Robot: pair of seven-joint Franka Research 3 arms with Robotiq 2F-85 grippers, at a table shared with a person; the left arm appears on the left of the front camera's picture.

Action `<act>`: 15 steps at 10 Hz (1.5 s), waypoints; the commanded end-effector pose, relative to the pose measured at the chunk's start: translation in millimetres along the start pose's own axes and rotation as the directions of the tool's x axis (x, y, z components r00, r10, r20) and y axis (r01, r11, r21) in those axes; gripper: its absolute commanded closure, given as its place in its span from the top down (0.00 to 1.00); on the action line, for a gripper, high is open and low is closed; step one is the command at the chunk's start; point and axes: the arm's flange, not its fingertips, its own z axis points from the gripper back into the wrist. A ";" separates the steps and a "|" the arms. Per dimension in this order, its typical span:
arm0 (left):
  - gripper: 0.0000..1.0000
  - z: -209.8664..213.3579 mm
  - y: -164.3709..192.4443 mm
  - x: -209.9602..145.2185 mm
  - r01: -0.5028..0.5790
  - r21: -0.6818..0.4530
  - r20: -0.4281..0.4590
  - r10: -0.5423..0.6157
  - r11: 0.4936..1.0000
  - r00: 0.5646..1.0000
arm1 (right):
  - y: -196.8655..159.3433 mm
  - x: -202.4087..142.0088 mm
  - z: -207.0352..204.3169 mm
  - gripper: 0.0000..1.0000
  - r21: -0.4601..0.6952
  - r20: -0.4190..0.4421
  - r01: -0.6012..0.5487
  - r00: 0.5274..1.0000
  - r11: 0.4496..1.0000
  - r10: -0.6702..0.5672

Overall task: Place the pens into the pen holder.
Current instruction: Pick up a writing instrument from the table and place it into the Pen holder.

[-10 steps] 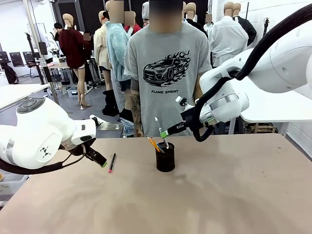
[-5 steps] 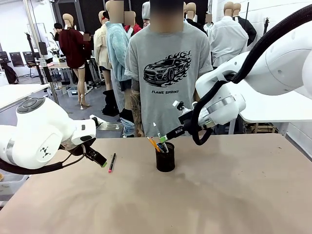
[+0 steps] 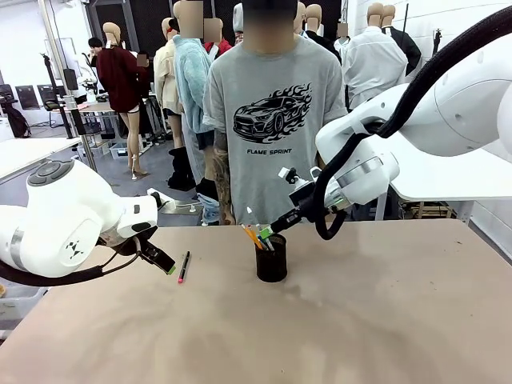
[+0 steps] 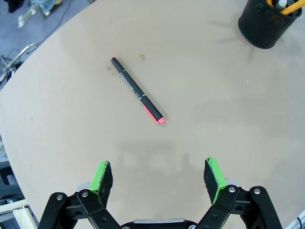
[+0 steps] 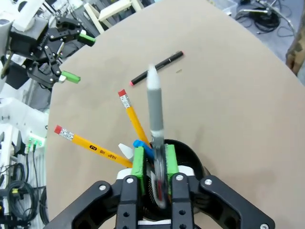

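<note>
The black mesh pen holder [image 3: 271, 260] stands mid-table with two orange-yellow pencils [image 3: 253, 236] leaning in it. My right gripper [image 3: 268, 233] hangs just over its rim, shut on the silver-grey pen [image 3: 252, 218], whose lower end dips into the cup. In the right wrist view the grey pen [image 5: 155, 107] rises blurred between the green pads [image 5: 138, 162] above the pen holder [image 5: 193, 160] and pencils [image 5: 132, 117]. The black pen with a pink-red end [image 3: 184, 266] lies on the table beside my open left gripper [image 3: 164, 264]. The left wrist view has that pen [image 4: 137, 90] ahead of the left gripper [image 4: 159, 174].
A person in a grey T-shirt [image 3: 272, 120] stands at the table's far edge behind the cup. The pen holder [image 4: 267, 21] sits at the upper right of the left wrist view. Bare table [image 3: 360, 320] spreads in front and to the right.
My right gripper has come down and slightly left with the silver-grey pen, lowering its tip into the cup. The left arm and the black pen have stayed put.
</note>
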 end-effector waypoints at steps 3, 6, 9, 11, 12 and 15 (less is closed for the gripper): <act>1.00 0.5 1.8 -0.7 -0.005 0.000 0.001 0.005 1.000 1.000 | 8.1 -7.1 9.1 0.70 -0.029 0.006 -0.032 0.999 0.999 0.032; 1.00 0.5 1.8 -0.7 -0.005 0.000 0.001 0.005 1.000 1.000 | 20.1 -0.5 41.0 0.70 -0.082 0.050 -0.065 0.996 0.994 0.069; 1.00 0.5 1.8 -0.7 -0.005 0.000 0.001 0.005 1.000 1.000 | 30.0 7.9 90.7 0.70 -0.227 0.040 -0.051 0.997 0.973 0.062; 1.00 0.5 1.8 -0.7 -0.005 0.000 0.001 0.005 1.000 1.000 | 36.6 12.3 130.8 0.70 -0.374 0.003 0.064 0.998 0.925 -0.067; 1.00 0.5 1.8 -0.7 -0.005 0.000 0.001 0.005 1.000 1.000 | 40.7 18.6 151.7 0.70 -0.455 -0.027 0.129 0.987 0.881 -0.158; 1.00 0.5 1.8 -0.7 -0.005 0.000 0.001 0.005 1.000 1.000 | 49.2 35.1 184.7 0.70 -0.640 -0.187 0.243 0.871 0.729 -0.454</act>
